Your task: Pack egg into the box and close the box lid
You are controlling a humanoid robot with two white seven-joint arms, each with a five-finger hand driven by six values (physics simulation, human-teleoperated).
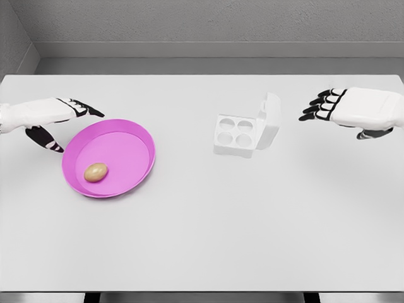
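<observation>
The left hand [53, 117] is hovering beside the plate [136, 129], fingers extended, gripping nothing. The egg [96, 172] is lying in the plate. The right hand [353, 108] is hanging loosely open near the box [243, 132], whose lid is standing up.

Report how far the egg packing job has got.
Nothing is done yet. The tan egg lies in the round pink plate, and all four cups of the white plastic egg box are empty, its lid standing open. Neither hand holds anything: the left hand hovers at the plate's far left rim, the right hand right of the box. Left: pick up the egg, place it, close the lid.
</observation>
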